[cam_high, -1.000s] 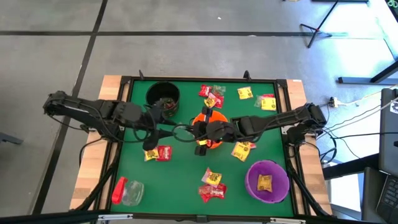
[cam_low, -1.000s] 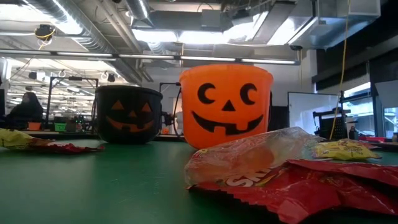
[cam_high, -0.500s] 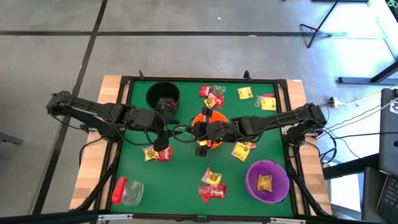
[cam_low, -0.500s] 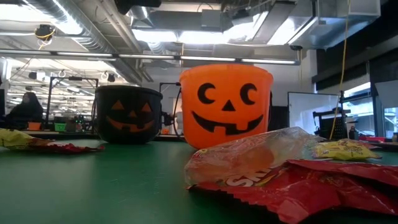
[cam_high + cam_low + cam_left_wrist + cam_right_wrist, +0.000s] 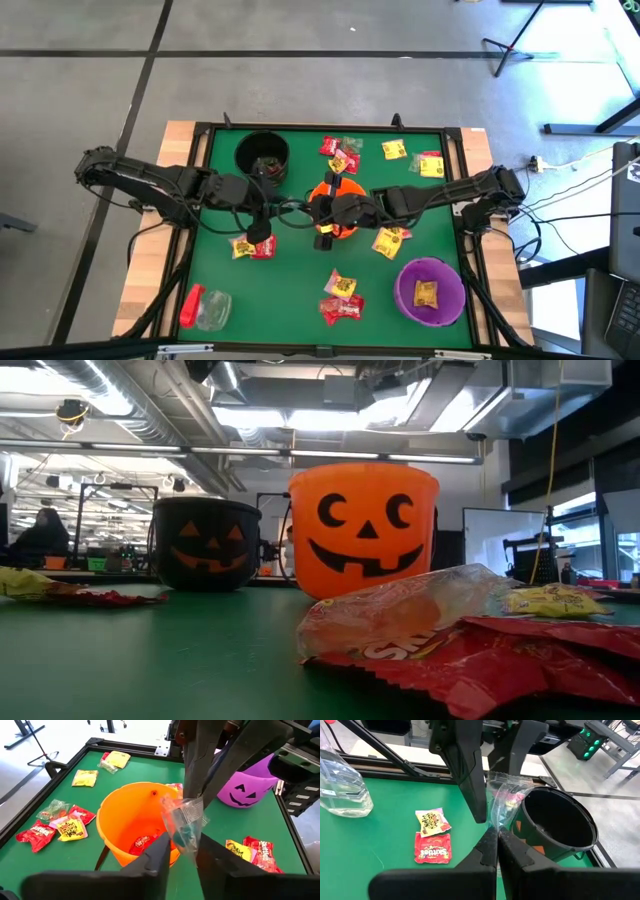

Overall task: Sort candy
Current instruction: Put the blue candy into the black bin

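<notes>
**Candy (image 5: 342,285) all over the green table, one clear packet up in the air**

So the green table (image 5: 300,280) has a wood edge and sits on a grey floor. On it are a black bucket (image 5: 205,545), an orange bucket (image 5: 363,530), a purple bucket (image 5: 430,290) and a red-capped jar (image 5: 205,308). Red and yellow packets lie loose around them.

From table height you get candy packets, a big red one close up, the two pumpkin faces, the ceiling lights and a person (image 5: 45,530) sitting far back. No arms show in that view at all.

The wrist views show the action. The right gripper (image 5: 496,837) is clenched on a clear packet (image 5: 186,827), held above the table between the orange and black buckets. The left gripper (image 5: 182,852) is right at the same packet. It's still closing, not gripping yet.

Only readable writing: "Skittles" on a red packet (image 5: 433,851) lying flat next to a yellow one that says "Sour Patch Kids".
</notes>
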`<state>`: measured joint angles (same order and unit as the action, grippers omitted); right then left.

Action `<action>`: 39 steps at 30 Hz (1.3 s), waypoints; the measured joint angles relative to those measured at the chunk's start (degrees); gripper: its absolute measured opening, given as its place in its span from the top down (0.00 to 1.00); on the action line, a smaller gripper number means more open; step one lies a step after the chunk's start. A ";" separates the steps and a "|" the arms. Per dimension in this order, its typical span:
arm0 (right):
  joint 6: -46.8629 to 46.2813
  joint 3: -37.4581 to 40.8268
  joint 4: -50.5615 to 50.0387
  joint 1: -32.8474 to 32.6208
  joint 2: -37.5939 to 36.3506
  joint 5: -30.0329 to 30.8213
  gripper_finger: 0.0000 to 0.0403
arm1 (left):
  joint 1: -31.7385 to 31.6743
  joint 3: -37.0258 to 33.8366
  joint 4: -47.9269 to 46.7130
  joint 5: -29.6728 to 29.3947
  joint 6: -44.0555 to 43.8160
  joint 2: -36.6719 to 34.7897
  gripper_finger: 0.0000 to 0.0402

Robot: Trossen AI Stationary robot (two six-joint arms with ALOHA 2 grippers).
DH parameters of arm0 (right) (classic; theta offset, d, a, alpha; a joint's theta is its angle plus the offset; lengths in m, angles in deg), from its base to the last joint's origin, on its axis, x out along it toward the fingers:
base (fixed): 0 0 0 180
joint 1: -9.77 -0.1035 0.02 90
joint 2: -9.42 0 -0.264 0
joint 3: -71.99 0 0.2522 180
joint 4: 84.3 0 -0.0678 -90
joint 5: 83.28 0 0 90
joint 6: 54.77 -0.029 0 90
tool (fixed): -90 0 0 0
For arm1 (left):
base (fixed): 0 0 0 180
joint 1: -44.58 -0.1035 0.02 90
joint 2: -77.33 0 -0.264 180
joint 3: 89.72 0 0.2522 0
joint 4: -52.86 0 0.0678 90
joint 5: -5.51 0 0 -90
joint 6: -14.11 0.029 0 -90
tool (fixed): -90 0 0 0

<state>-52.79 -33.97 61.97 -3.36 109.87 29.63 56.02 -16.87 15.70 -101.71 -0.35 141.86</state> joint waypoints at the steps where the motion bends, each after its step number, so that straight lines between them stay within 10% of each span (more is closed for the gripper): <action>1: 0.00 0.00 -0.02 0.00 0.00 -0.01 0.99 | -0.02 0.00 0.01 0.15 0.00 0.00 0.85; 14: 1.23 0.00 -2.43 -0.02 -0.30 -0.20 0.98 | -0.02 0.00 0.00 0.76 0.02 0.02 0.99; 21: 1.26 0.09 -8.11 -0.56 -3.21 1.20 0.75 | 0.00 0.00 -1.79 -1.86 0.04 -0.07 1.00; 33: -9.31 0.07 -22.96 -2.73 -6.93 10.36 0.52 | -3.86 0.00 -18.55 -40.01 -2.01 -0.07 1.00; 39: -12.71 0.07 -25.76 -3.11 -6.45 9.97 0.56 | -11.58 0.00 -19.30 -37.93 -6.08 -0.07 1.00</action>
<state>-65.50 -33.91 36.21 -6.47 103.42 39.60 44.44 -16.87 -3.60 -139.64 -6.44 141.80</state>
